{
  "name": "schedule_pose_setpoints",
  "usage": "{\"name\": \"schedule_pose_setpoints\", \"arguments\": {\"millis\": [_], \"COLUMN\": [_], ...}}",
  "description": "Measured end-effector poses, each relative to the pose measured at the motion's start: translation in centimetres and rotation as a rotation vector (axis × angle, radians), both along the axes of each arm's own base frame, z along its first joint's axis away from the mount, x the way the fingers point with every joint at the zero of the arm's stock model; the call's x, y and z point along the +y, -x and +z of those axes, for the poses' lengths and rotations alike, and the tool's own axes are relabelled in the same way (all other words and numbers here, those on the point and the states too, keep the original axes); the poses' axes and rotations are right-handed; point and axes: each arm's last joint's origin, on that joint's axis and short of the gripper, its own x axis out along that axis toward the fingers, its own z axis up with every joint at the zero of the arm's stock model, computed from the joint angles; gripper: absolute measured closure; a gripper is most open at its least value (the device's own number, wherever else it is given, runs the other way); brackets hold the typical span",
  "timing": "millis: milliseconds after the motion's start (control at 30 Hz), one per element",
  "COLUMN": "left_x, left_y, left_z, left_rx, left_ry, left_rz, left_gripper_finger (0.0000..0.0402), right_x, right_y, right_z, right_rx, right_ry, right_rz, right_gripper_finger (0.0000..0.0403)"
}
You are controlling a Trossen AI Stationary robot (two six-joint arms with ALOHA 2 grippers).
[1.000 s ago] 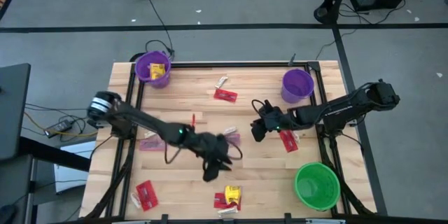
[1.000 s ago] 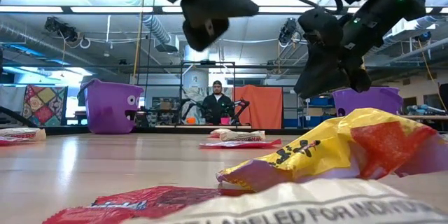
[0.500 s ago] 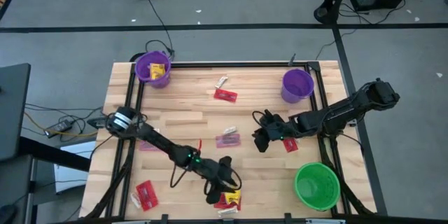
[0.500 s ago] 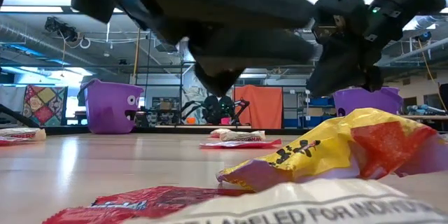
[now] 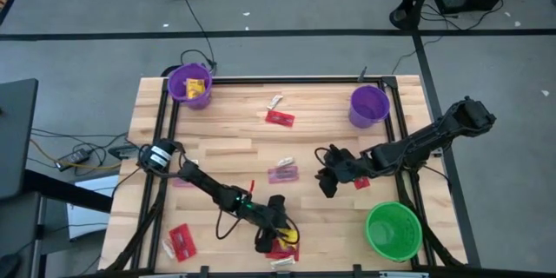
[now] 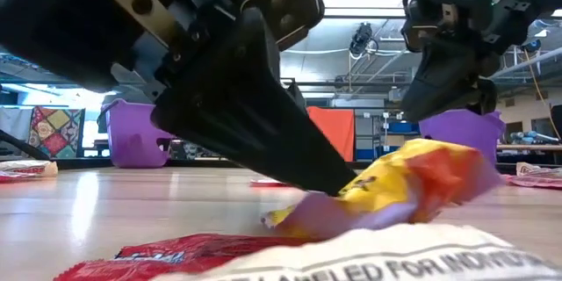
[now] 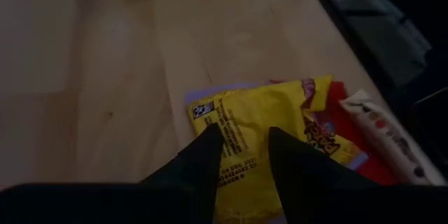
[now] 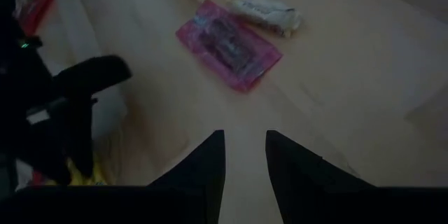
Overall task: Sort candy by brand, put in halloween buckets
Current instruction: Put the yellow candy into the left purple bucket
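Note:
A yellow candy point(image 7: 260, 108) lies at the table's near middle, partly on a red candy point(image 7: 344, 108). My left gripper point(image 7: 245, 138) is open, its tips down on the yellow wrapper point(image 6: 395, 189). My right gripper point(image 5: 327, 184) hangs open above bare wood right of centre, with nothing between its fingers. A pink candy point(image 8: 227, 42) and a white one point(image 8: 269, 10) lie beyond it. Three halloween buckets stand on the table: a purple one point(image 5: 189, 84) at the far left with yellow candy inside, a purple one point(image 5: 369, 105) at the far right, and a green one point(image 5: 393, 230) at the near right. My left gripper sets both fingertips point(image 7: 210, 147) down on the flat face of the yellow candy, near its printed edge point(image 7: 234, 122). The fingers slant down from the table's left. The wrapper lies on the table and on the red candy, bulged up beside the finger point(image 6: 290, 162).
A white wrapper point(image 7: 385, 133) lies next to the red one at the near edge. Further red candies lie at the near left point(image 5: 180, 241), far middle point(image 5: 279, 118) and beside my right gripper point(image 5: 359, 181). Bare wood stretches across the table's middle.
My left gripper has dropped and gone toward the near edge, landing on the yellow candy, whose wrapper has shifted and crumpled under the finger. My right gripper has drifted a little toward the near edge, staying above the table.

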Motion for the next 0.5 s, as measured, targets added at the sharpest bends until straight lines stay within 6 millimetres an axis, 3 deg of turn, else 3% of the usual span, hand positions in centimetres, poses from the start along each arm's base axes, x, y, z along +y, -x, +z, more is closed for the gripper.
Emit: {"name": "schedule_pose_setpoints", "arguments": {"millis": [233,433,500], "left_x": [0.1,0.1,0.0], "left_y": [0.5,0.7,0.4], "left_z": [-0.5,-0.4,-0.1], "left_rx": [0.082,0.146,0.146], "left_ry": [-0.044,0.041,0.065], "left_rz": [0.007,0.043,0.064], "left_gripper_finger": [0.0287,0.0385,0.0392], "right_x": [0.8,1.3,1.4], "right_y": [0.3,0.4,0.5], "right_z": [0.0,0.0,0.1], "right_rx": [-0.003,-0.019,-0.022], "right_ry": [0.002,0.014,0.022], "right_rz": [0.029,-0.004,-0.006], "right_gripper_finger": [0.0286,0.0286,0.0286]}}
